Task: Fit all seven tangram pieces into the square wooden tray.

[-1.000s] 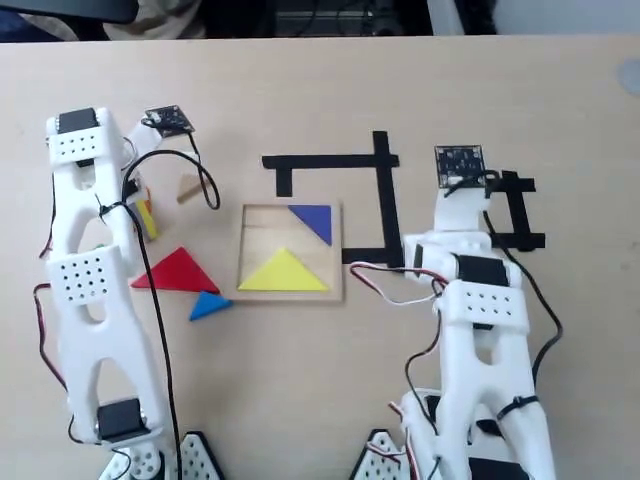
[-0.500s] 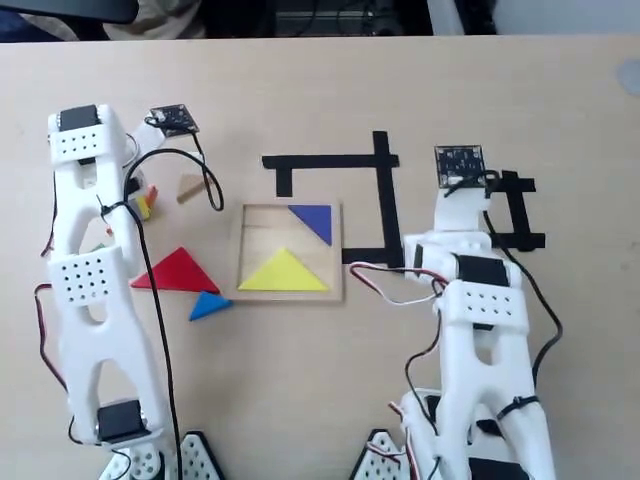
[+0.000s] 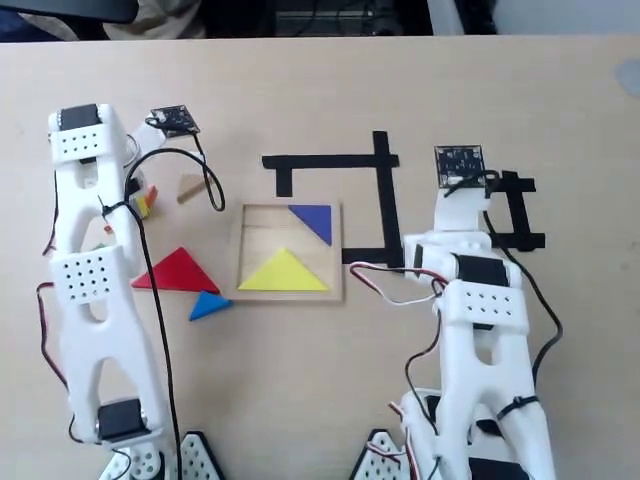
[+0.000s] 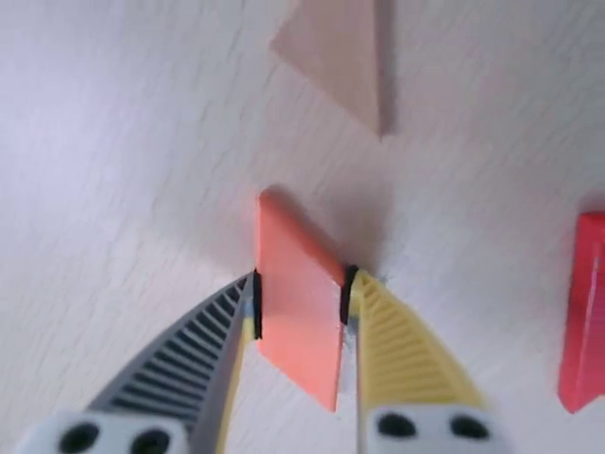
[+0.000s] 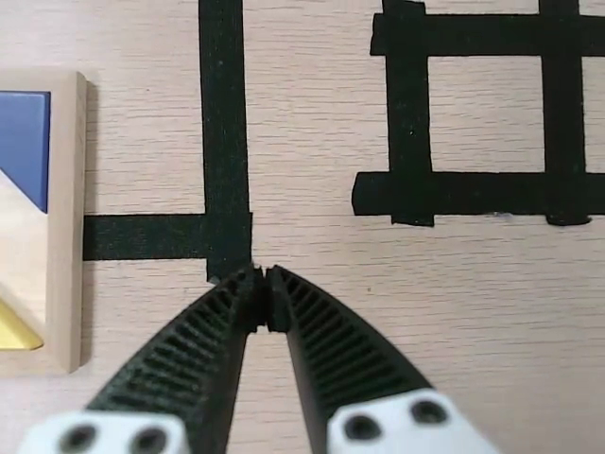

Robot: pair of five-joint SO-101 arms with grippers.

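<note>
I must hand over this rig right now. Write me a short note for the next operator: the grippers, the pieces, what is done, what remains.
Left gripper: shut on the orange piece, left of the tray, near the tan triangle.
Right gripper: shut, empty, above the table by the black tape, right of the tray.
Done: the large blue triangle and the yellow triangle lie in the tray.
Left: the orange piece, the tan triangle, the red triangle and the small blue triangle are outside, all left of the tray. Fit these and any other pieces in.
</note>
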